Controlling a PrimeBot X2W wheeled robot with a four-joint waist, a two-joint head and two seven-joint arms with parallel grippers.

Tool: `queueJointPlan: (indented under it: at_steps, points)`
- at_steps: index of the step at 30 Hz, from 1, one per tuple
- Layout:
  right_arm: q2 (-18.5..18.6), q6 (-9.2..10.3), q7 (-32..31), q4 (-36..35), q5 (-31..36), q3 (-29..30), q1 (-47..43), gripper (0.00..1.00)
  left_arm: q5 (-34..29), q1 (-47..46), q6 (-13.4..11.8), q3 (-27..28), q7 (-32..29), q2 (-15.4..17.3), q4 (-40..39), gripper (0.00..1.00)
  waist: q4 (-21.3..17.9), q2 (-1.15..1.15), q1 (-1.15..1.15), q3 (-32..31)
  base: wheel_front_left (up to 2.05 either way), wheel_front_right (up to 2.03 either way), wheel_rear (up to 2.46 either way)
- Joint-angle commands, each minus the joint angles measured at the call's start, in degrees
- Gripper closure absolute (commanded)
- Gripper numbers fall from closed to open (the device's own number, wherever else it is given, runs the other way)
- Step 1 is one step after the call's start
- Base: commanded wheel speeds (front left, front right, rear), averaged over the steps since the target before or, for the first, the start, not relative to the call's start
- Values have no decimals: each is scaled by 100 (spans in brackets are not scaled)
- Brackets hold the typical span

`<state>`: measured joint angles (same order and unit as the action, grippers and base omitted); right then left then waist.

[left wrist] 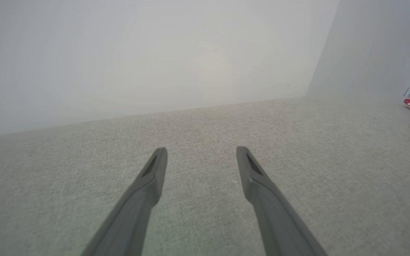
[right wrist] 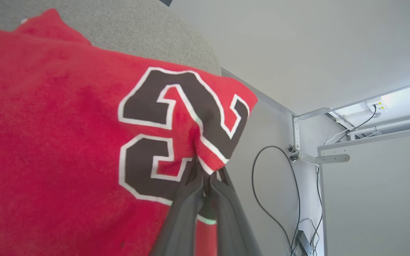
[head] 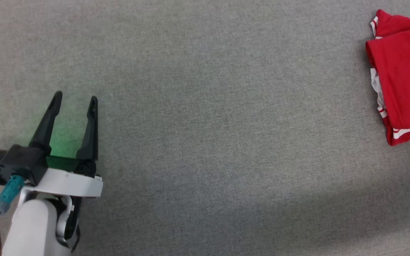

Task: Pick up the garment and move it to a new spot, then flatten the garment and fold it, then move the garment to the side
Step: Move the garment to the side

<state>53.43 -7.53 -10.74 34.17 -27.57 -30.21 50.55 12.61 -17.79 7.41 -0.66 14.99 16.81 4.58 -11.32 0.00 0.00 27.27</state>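
Grey fabric surface (head: 205, 142) under the rig. One garment (head: 404, 78), folded into a bundle, sits on it; my right gripper (right wrist: 205, 179) is pinched tight on its "2" print. Left gripper (head: 76, 96) is well left of the garment, fingers spread wide, holding nothing. Fold looks done imo; side move and release remain. Two grippers.
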Motion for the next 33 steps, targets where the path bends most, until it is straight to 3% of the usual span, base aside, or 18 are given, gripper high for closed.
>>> queueJointPlan:
  at_steps: [1,21,22,23,27,28,30,31,33]
  points:
    - [-63,8,62,123,60,-56,114,100,-34,-100,15,3,19,16,-21,0,-36,0,0,83,0,0,0]
    - [-632,8,469,1384,175,-324,637,100,-34,-147,8,-60,19,104,39,0,-63,0,0,188,0,0,0]
    - [-644,8,486,1435,176,-332,667,94,-35,-131,8,-54,19,99,41,0,-66,0,0,164,0,0,0]
    - [-650,8,511,1471,180,-336,695,76,-32,-117,8,-49,19,94,48,0,-69,0,0,140,0,0,0]
    - [-666,8,566,1591,170,-396,774,55,-33,-80,8,-47,19,63,81,0,-78,0,0,0,0,0,0]
    - [-664,8,574,1608,165,-408,793,39,-33,-67,8,-51,19,57,88,0,-78,0,0,-40,0,0,0]
    - [-673,8,571,1629,161,-423,787,41,-33,-46,8,-50,19,47,99,0,-79,0,0,-84,0,0,0]
    - [-693,8,582,1653,132,-419,784,46,-29,-24,8,-49,19,36,113,0,-78,0,0,-131,0,0,0]
    - [-719,8,637,1669,108,-411,785,40,-17,0,8,-37,19,14,124,0,-69,0,0,-228,0,0,0]
